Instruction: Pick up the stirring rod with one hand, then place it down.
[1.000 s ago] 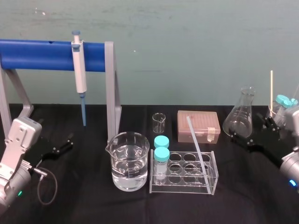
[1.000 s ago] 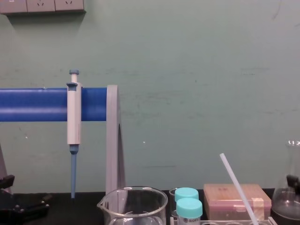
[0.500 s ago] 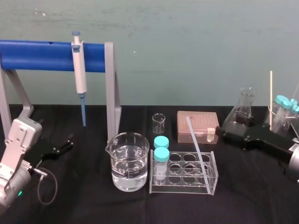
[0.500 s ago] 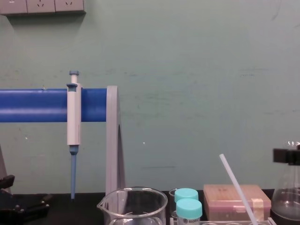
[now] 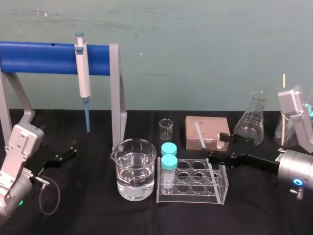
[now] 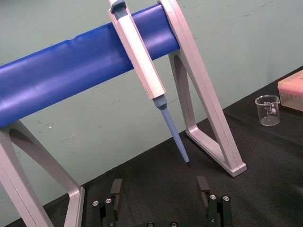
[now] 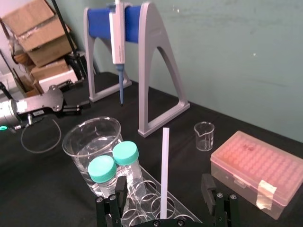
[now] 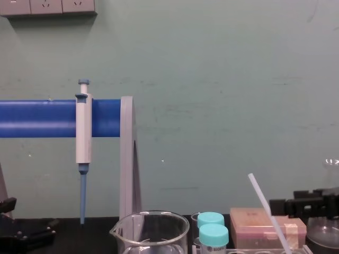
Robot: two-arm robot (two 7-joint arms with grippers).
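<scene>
- Fingers of the right gripper are spread wide, one on each side of the stirring rod, and we see no contact with it.
- We see the rod as one straight, thin, translucent white stick. Its lower end sits in a right-hand well of the rack and its top leans back and left.
- Rod's upper half stands free above the rack rim, with open air around it. The tip box is just behind.
- Rack is clear plastic with round wells. It holds two tubes with teal caps in its left column.
- Glassware we count: one large beaker with water just left of the rack, one small beaker behind it, and one conical flask behind the right gripper.
- Tip box is pink, rectangular and lidded, with tape at its front.
- One white-and-blue pipette hangs tip down from the blue bar of the stand.
- Left gripper rests low on the left by the stand, well apart from the rack. Its black, blocky fingers are spread on nothing.
- Table is covered in matte black, with bare cloth in front of the rack and beaker.
</scene>
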